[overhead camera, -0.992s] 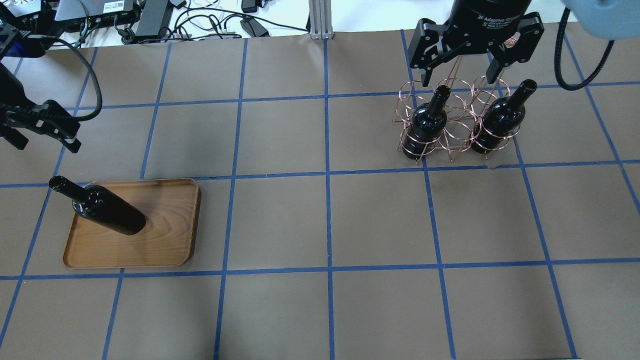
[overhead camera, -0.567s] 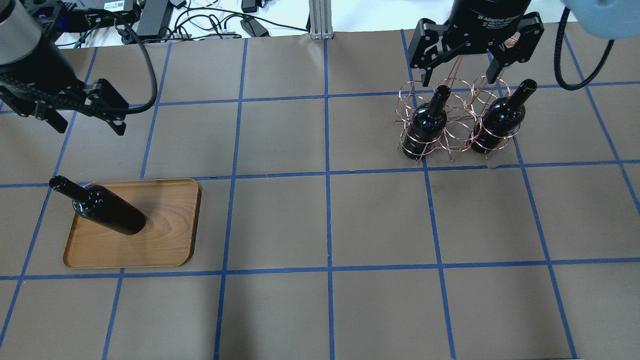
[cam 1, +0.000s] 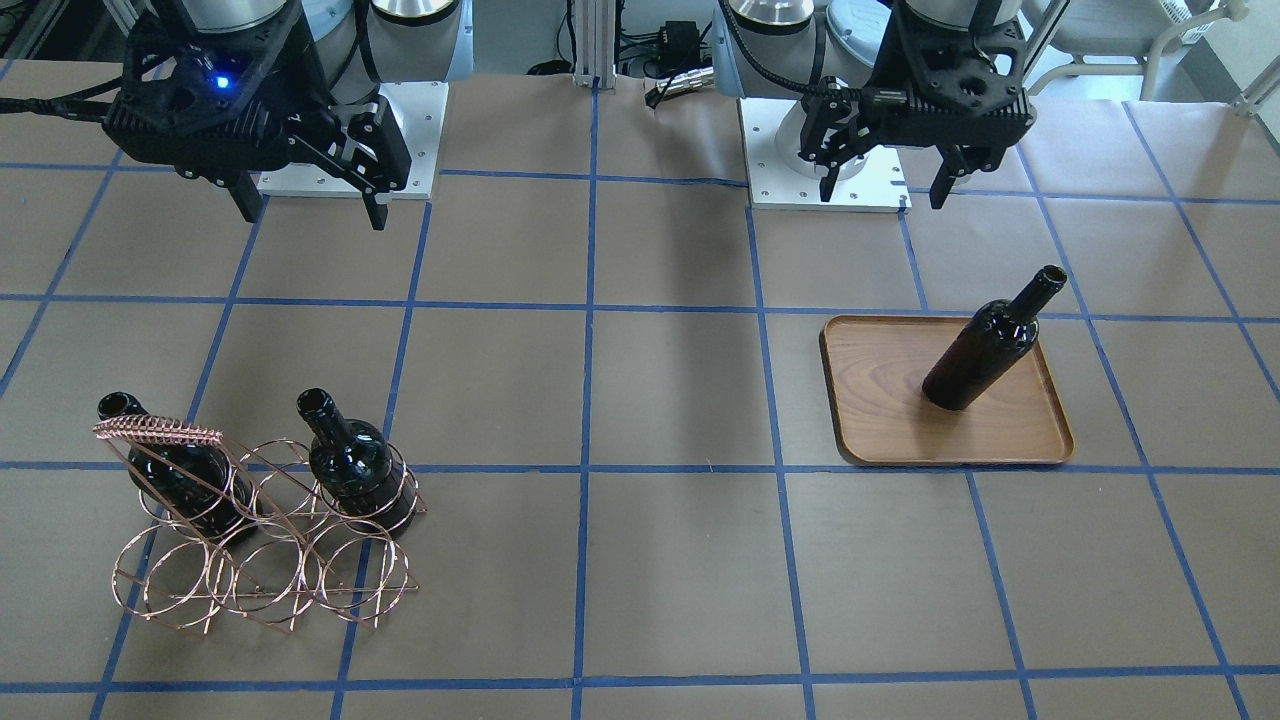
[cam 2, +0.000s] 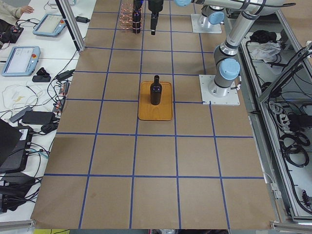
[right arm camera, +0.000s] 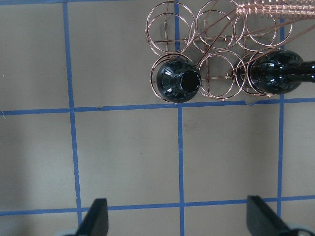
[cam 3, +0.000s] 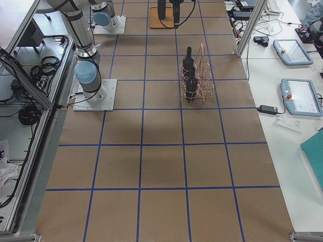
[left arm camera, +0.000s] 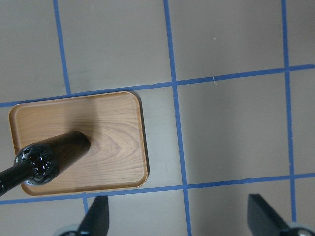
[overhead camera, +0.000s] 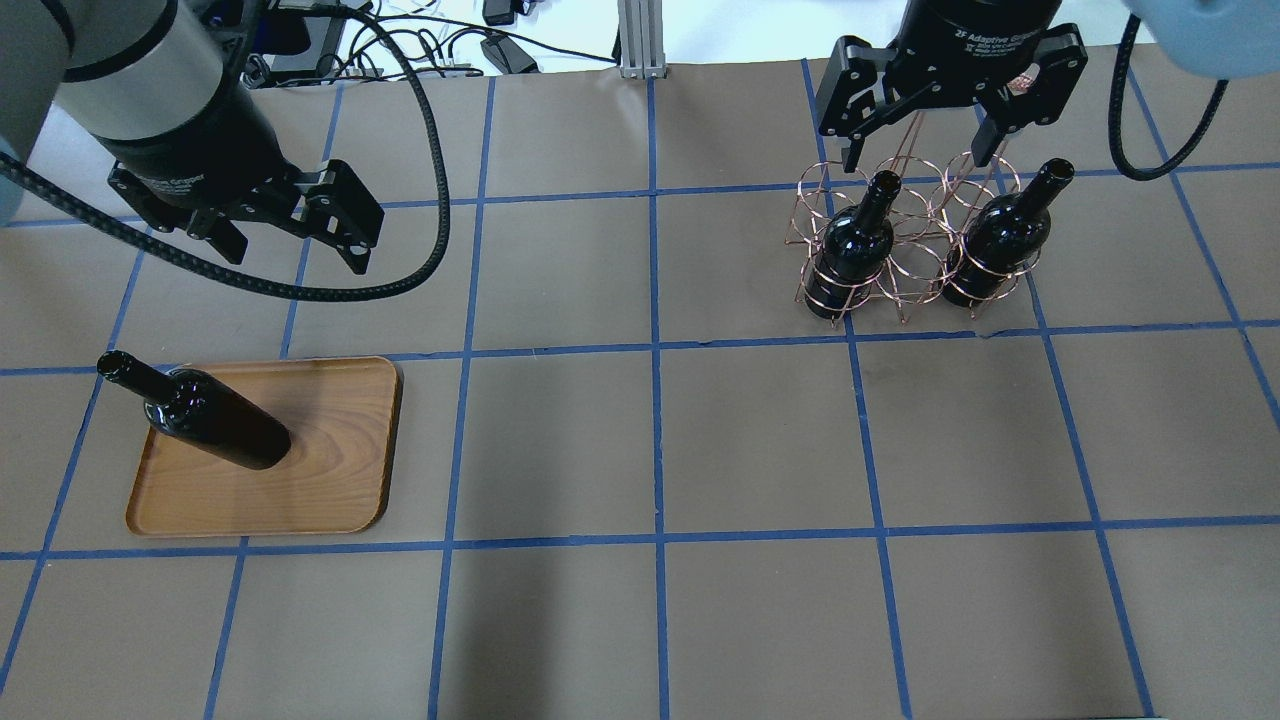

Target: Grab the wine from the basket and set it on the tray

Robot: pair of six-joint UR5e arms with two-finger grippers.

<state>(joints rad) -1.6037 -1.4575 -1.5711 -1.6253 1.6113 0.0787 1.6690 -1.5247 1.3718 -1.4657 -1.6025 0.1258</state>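
One wine bottle (overhead camera: pixel 215 420) stands on the wooden tray (overhead camera: pixel 330 470); both also show in the front view (bottle (cam 1: pixel 985 345), tray (cam 1: pixel 880 400)). Two more wine bottles (overhead camera: pixel 855 245) (overhead camera: pixel 1000 245) stand in the copper wire basket (overhead camera: pixel 915 250), one at each end of its robot-side row. My left gripper (overhead camera: pixel 290 245) is open and empty, high over the table beside the tray; its wrist view shows the bottle (left arm camera: pixel 54 157) on the tray (left arm camera: pixel 118 142). My right gripper (overhead camera: pixel 920 155) is open and empty, high above the basket's robot side; its wrist view shows both bottles (right arm camera: pixel 179 83) (right arm camera: pixel 275 76).
The basket's coil-wrapped handle (cam 1: pixel 160 432) rises above the bottle necks. The table is brown paper with a blue tape grid (overhead camera: pixel 655 350). Cables and power bricks (overhead camera: pixel 400 40) lie beyond the far edge. The arm bases (cam 1: pixel 825 150) stand at the robot's side.
My left arm has swung in from the table's left edge towards the middle, and its gripper now hangs near the tray. The right arm, basket, bottles and tray have not moved.
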